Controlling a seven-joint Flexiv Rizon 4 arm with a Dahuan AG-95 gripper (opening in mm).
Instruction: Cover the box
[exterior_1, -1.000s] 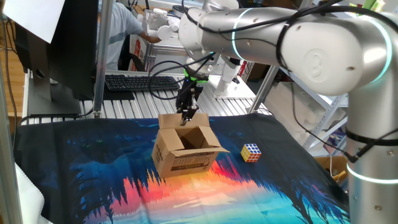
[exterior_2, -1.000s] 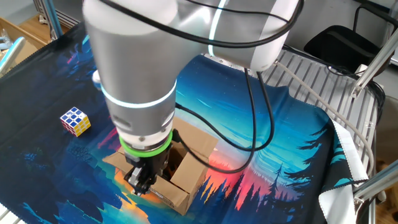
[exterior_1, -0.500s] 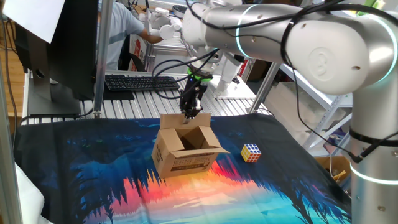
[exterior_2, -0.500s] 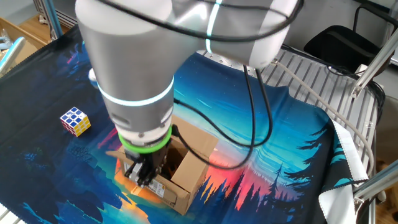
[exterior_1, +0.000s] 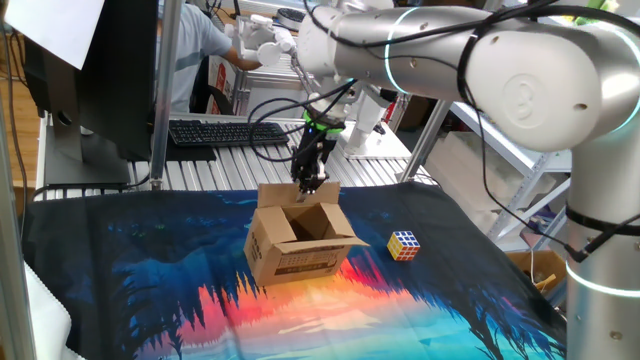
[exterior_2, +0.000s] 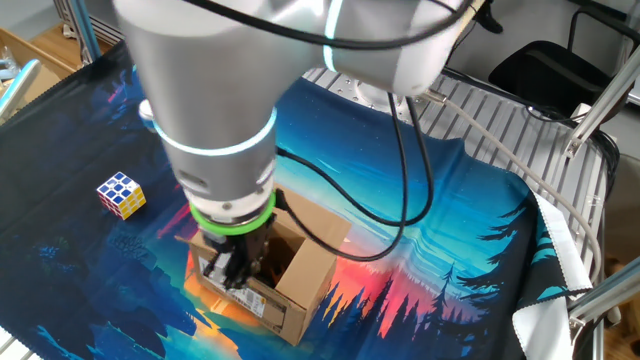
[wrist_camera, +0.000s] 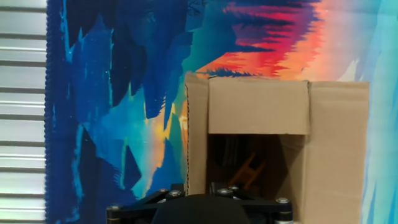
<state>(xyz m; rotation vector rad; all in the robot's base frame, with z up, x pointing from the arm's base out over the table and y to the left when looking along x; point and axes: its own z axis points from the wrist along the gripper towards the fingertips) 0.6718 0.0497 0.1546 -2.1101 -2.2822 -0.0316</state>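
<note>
The box (exterior_1: 298, 243) is a small brown cardboard carton standing open on the printed cloth, dark print on its front side. My gripper (exterior_1: 308, 186) hangs straight down over its rear edge. In the hand view the upright rear flap (wrist_camera: 197, 134) runs down between my gripper's (wrist_camera: 195, 188) two fingers, which still stand apart around it. Another flap (wrist_camera: 258, 106) lies folded over the opening, and the inside is dark. From the other fixed view, my gripper (exterior_2: 229, 274) is at the box's (exterior_2: 300, 285) near-left rim, with the arm hiding much of the carton.
A small Rubik's cube (exterior_1: 404, 244) lies on the cloth to the right of the box, seen as the cube (exterior_2: 120, 193) at the left from the other side. Behind the cloth are a keyboard (exterior_1: 225, 132), a dark monitor (exterior_1: 95, 90) and a person (exterior_1: 205, 45). A slatted metal tabletop (exterior_2: 505, 130) borders the cloth.
The jaws have narrowed around the rear flap. The hand has shifted slightly along the box's rear edge. The box and the cube stay where they were.
</note>
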